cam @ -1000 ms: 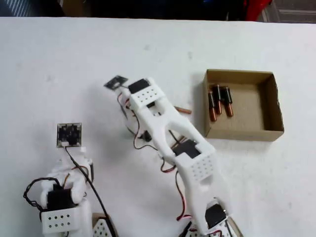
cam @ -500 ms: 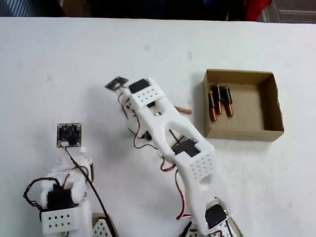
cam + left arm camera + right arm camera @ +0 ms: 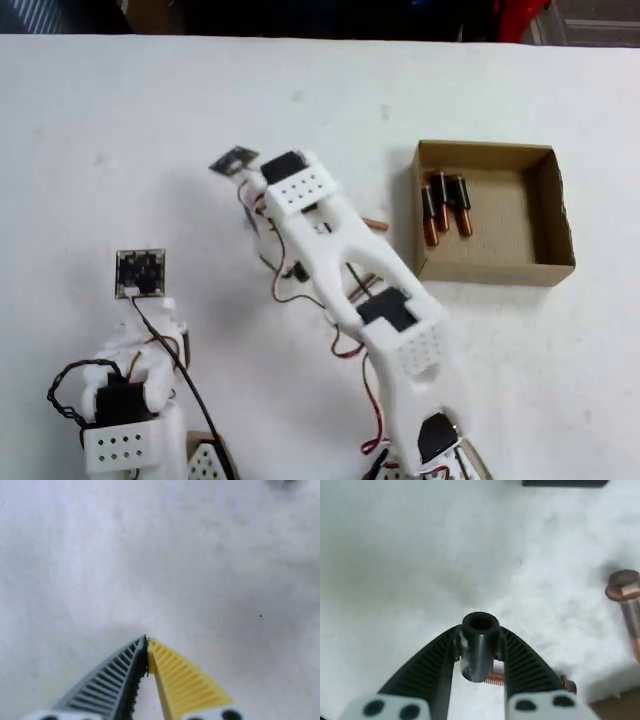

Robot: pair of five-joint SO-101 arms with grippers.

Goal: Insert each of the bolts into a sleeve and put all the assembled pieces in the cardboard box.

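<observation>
white surface (image 3: 120,100) carries a brown cardboard box (image 3: 487,147) at three o'clock, three bolt-and-sleeve pieces (image 3: 443,207) inside. right tool (image 3: 479,632) grasps a black cylindrical sleeve (image 3: 479,645); left tool (image 3: 146,642), at seven o'clock, is clenched empty. a copper bolt (image 3: 626,597) lies near the sleeve.

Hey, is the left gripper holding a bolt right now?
No, the left gripper has its jaws closed tip to tip with nothing between them, above the white table.
</observation>
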